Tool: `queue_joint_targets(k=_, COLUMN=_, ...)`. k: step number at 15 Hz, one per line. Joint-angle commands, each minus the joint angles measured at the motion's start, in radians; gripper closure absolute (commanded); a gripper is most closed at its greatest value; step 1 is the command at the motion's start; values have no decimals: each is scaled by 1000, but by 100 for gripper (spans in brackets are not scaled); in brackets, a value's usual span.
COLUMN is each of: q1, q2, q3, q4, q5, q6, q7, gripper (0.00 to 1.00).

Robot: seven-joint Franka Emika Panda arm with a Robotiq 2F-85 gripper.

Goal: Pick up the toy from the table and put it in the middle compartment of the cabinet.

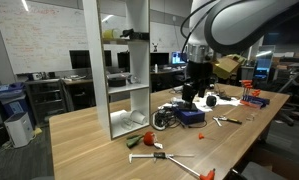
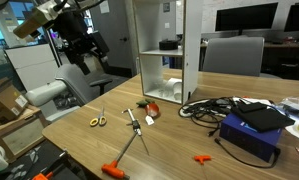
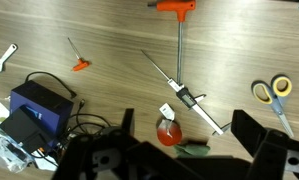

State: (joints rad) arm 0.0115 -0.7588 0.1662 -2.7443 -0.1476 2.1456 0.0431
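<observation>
The jaws stand spread wide with nothing between them. In the wrist view the two dark fingers (image 3: 264,150) frame the bottom of the picture. The gripper (image 1: 196,95) hangs well above the table (image 1: 84,150), so the step in hand, as I read it, is the descent onto the toy (image 3: 168,133).

In the wrist view the toy lies on the wood between the fingers, red with a green bit to one side. In an exterior view it sits near the foot of the cabinet (image 1: 91,70). A steel caliper (image 3: 185,98) lies just beside it; whether they touch I can't tell.

To do this well, I'd come straight down centred on the red body. The fingers should be turned so neither lands on the caliper, and should close only once the tips flank the toy's widest part. It looks round, so an off-centre pinch could squirt it away. The lift afterwards wants enough height to enter the middle compartment (image 1: 124,65) cleanly above its shelf board.
</observation>
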Motion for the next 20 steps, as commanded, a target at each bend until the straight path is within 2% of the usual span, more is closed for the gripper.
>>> queue_joint_targets(k=1, q1=19, q2=10, q3=-21, q4=7, q5=-13, q6=-15, q7=-5, gripper=0)
queue_joint_targets(k=8, q1=80, q2=104, q3=-118, q4=85, q5=1, q6=-130, q7=-232, gripper=0)
queue_joint_targets(k=11, q1=96, q2=190, q3=-155, q4=134, q5=0, q6=-123, q7=-327, gripper=0)
queue_joint_targets(k=14, q1=109, q2=313, q3=-191, q4=185, q5=-1, q6=-32, q7=-442, gripper=0)
queue_joint_targets(k=20, q1=80, q2=621, q3=-274, q4=272, q5=14, q6=321, q7=-664, gripper=0)
